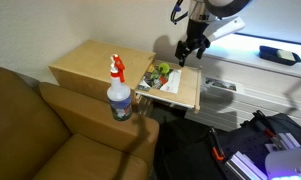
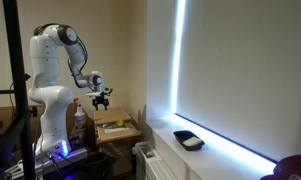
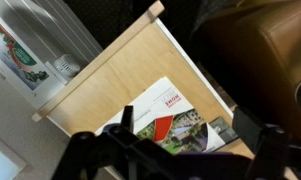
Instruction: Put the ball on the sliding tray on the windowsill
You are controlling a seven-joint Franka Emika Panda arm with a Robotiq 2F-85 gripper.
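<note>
I am hovering the black two-fingered gripper (image 1: 190, 47) above the light wooden sliding tray (image 1: 188, 90). The tray is standing pulled out from the light wooden bench (image 1: 90, 62), so its contents are lying open to a reach from above. The gripper is released: in the wrist view its fingers (image 3: 95, 152) are spreading wide and grasping nothing. What I am taking for the small greenish ball (image 1: 162, 69) is sitting on the tray, on or just beside the glossy red-and-white brochure (image 3: 170, 115). It is too small for me to be sure, and I am not finding it in the wrist view. It is lying below the gripper and off to one side, well apart from the fingers. The long white windowsill (image 2: 225, 158) is running along under the bright window strip, with a shallow black dish (image 2: 188, 140) resting on it, well apart from the bench.
</note>
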